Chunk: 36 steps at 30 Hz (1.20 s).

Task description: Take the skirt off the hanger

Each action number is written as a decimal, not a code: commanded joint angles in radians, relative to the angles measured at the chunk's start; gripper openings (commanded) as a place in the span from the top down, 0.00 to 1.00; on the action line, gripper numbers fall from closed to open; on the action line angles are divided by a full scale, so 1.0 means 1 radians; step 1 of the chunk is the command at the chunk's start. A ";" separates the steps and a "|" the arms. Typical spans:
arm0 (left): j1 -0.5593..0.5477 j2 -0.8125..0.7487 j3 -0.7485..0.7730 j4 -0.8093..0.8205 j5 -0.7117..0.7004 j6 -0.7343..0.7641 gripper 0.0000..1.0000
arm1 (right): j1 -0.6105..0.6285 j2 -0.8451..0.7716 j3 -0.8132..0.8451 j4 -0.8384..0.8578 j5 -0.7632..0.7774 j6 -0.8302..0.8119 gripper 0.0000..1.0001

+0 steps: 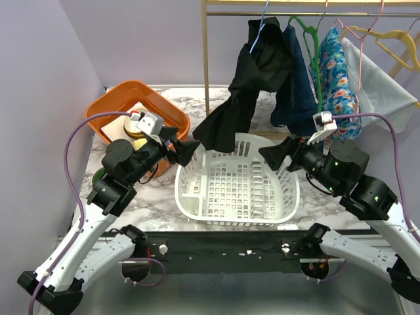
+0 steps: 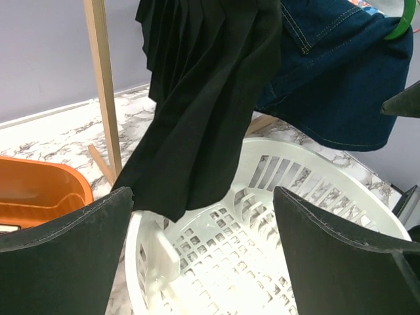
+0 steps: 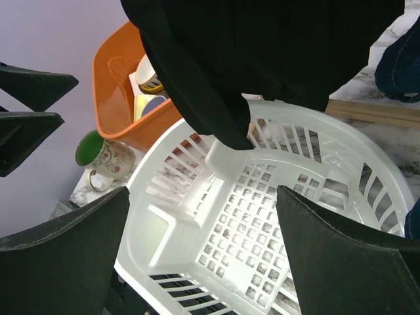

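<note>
Nothing is coming off yet. The skirt (image 1: 246,98) is hanging in full from its blue hanger (image 1: 260,33) on the gold rail (image 1: 230,13). Its black pleats are trailing down toward the far-left rim of the white basket (image 1: 190,197), which is sitting on the marble counter (image 1: 154,197). Whether the hem is brushing that rim, I cannot tell. So the whole job is waiting, by my reading: taking hold of the cloth, working the waistband free of the hanger, and bringing the skirt down.

The left fingers (image 2: 65,262) are standing spread wide and gripping nothing. They are hovering at the basket's left rim and looking straight at the dangling hem, near it but not touching. The right fingers (image 3: 341,256) are standing just as wide and just as empty over the basket's right side, with the skirt's lower edge hanging ahead of them. Just beside the skirt, a denim garment (image 1: 295,85) is sharing the rail.
</note>
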 commanded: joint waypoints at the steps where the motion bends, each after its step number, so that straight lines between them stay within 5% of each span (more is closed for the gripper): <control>1: -0.004 -0.002 -0.006 0.026 0.005 -0.026 0.01 | 0.005 -0.003 0.030 -0.039 0.034 0.024 0.00; 9: -0.004 -0.002 -0.012 0.026 -0.032 -0.016 0.01 | 0.005 0.041 0.110 -0.080 0.052 0.036 0.00; 16: -0.002 0.001 -0.020 0.033 -0.059 -0.016 0.01 | 0.005 0.236 0.372 -0.198 0.064 0.100 0.14; 23: 0.004 0.036 -0.012 0.014 -0.061 -0.016 0.01 | 0.005 0.378 0.587 -0.154 0.271 0.160 0.21; 28: 0.004 0.042 -0.011 0.010 -0.081 -0.026 0.01 | 0.005 0.476 0.717 -0.016 0.416 0.043 0.27; 33: 0.004 0.036 -0.015 0.019 -0.061 -0.045 0.01 | 0.001 0.791 1.127 -0.126 0.595 -0.037 0.30; 36: 0.004 0.031 -0.020 0.025 -0.058 -0.046 0.01 | -0.006 0.875 1.163 -0.087 0.583 -0.080 0.30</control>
